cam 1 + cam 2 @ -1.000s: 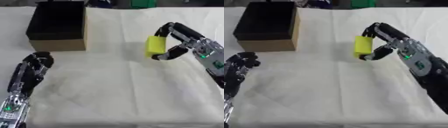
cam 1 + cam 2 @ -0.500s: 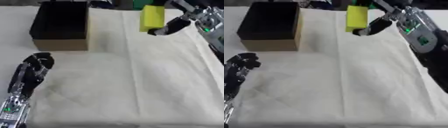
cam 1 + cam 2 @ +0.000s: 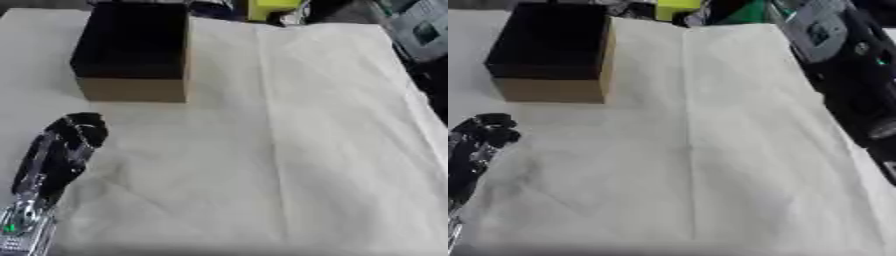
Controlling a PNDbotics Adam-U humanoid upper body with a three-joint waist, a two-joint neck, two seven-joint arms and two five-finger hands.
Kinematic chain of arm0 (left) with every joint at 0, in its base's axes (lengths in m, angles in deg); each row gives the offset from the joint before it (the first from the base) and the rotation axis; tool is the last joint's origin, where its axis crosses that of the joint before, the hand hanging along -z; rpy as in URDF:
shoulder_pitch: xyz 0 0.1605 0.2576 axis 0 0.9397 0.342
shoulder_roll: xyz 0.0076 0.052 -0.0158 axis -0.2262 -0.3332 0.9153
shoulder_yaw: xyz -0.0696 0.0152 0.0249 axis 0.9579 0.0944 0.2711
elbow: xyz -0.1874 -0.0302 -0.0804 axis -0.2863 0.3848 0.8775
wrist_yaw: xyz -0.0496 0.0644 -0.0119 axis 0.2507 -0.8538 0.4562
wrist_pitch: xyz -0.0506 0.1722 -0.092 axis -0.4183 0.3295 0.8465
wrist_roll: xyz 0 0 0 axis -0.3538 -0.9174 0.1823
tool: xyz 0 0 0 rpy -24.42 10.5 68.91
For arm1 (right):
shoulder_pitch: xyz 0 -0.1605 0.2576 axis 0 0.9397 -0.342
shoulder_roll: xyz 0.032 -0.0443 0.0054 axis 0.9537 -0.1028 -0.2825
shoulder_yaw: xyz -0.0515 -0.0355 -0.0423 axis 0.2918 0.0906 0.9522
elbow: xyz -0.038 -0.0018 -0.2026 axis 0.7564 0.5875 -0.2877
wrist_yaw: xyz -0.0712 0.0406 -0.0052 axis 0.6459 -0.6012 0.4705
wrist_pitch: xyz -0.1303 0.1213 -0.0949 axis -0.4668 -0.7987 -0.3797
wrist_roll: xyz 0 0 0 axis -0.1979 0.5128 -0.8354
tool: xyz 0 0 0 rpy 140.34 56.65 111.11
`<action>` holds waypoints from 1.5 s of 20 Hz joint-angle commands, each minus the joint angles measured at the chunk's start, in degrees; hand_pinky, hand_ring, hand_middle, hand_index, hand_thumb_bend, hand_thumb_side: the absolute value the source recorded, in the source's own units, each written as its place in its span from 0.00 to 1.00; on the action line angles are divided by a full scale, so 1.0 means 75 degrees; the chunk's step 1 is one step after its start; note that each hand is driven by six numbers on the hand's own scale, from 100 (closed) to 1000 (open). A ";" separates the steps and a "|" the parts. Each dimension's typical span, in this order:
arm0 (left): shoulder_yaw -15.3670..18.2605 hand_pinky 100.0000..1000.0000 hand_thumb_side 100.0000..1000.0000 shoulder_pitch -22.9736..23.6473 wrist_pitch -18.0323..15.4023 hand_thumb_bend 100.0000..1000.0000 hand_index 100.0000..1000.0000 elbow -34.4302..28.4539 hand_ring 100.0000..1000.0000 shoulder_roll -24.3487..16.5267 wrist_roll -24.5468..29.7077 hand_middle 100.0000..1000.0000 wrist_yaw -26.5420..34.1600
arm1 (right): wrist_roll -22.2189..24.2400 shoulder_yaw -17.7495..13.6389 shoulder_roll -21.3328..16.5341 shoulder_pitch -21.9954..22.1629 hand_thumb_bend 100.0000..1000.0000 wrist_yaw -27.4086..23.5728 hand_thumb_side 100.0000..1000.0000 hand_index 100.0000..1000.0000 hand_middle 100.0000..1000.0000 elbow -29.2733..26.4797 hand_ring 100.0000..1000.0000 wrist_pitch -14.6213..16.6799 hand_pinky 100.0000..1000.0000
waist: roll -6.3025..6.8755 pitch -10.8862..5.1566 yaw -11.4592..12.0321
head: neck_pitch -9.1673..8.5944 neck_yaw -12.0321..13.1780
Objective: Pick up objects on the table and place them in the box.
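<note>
at the top edge, just right of the box [image 3: 131, 55], your right arm [image 3: 842, 60] carries the yellow block [image 3: 675, 8]; the right robot hand's fingers are hidden, so its state you cannot tell. your left robot hand [image 3: 74, 135] rests curled, holding nothing, on the bench [image 3: 332, 150]. the box interior looks dark.

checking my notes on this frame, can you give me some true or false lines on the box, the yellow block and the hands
1. The box stands at the far left of the cloth. True.
2. The yellow block lies in the box. False: it shows at the top edge, right of the box.
3. The left hand holds the block. False: it rests curled at lower left, holding nothing.
4. The box is open on top. True.
</note>
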 commanded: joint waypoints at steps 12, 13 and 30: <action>-0.0604 0.65 0.50 -0.0723 -0.0026 0.56 0.67 -0.0201 0.56 -0.0052 0.0672 0.55 0.0106 | -0.1089 -0.1158 0.1040 -0.1002 0.20 0.1435 0.00 0.44 0.23 0.3004 0.58 -0.0140 0.58 | -0.0074 0.0097 0.1348 | -0.0697 -0.1058; -0.0638 0.65 0.50 -0.0751 -0.0023 0.56 0.67 -0.0202 0.56 -0.0036 0.0709 0.55 0.0115 | -0.1211 -0.1230 0.1083 -0.1019 0.19 0.1524 0.00 0.44 0.23 0.3194 0.58 -0.0192 0.58 | -0.0071 0.0120 0.1418 | -0.0735 -0.1141; -0.0818 0.65 0.50 -0.0953 0.0002 0.56 0.67 -0.0227 0.56 0.0070 0.0914 0.55 0.0174 | -0.2842 -0.1391 0.1570 -0.0996 0.58 0.2913 0.13 0.73 0.56 0.4102 0.69 0.0047 0.63 | -0.0058 0.0295 0.1688 | -0.0922 -0.1597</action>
